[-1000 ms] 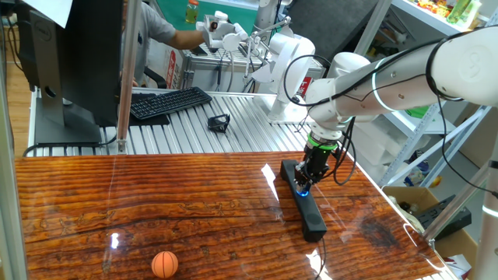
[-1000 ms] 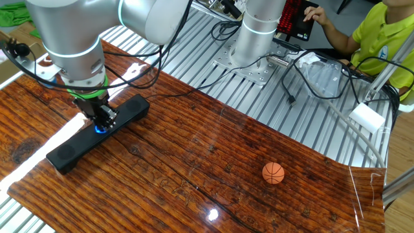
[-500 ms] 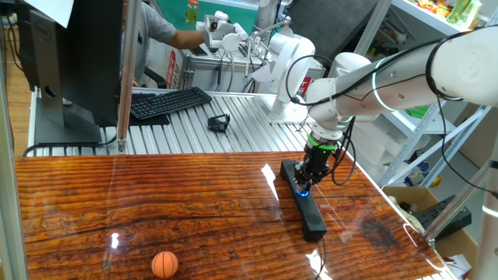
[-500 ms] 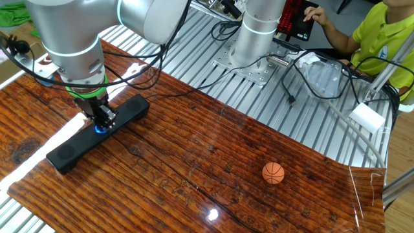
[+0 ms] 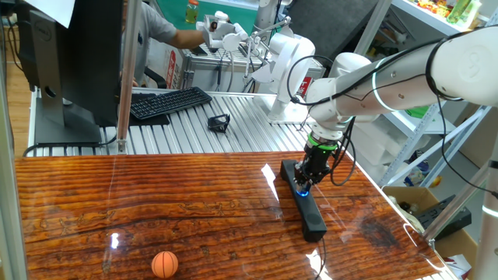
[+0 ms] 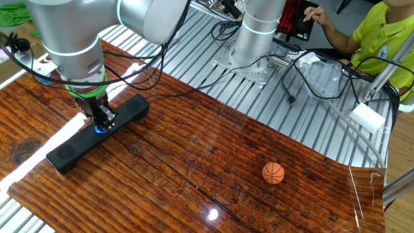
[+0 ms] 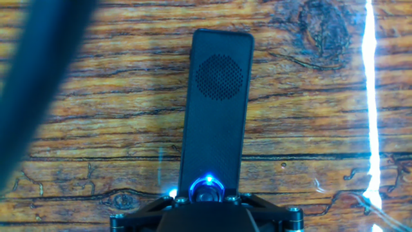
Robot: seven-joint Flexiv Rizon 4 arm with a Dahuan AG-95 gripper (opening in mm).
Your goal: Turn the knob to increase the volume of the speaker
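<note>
two fingers of your end effector point straight down and pinch the knob, the small round control ringed in blue light near the middle of the speaker. that bar lies flat on the wooden bench, loose, and looks light. expect the knob to be hard, smooth and slippery, so grip its rim squarely and twist gently; judge that a hard twist could swing the whole bar. an orange ball sits well apart.

Glossy wood tabletop, ribbed metal bench, shelving.
</note>
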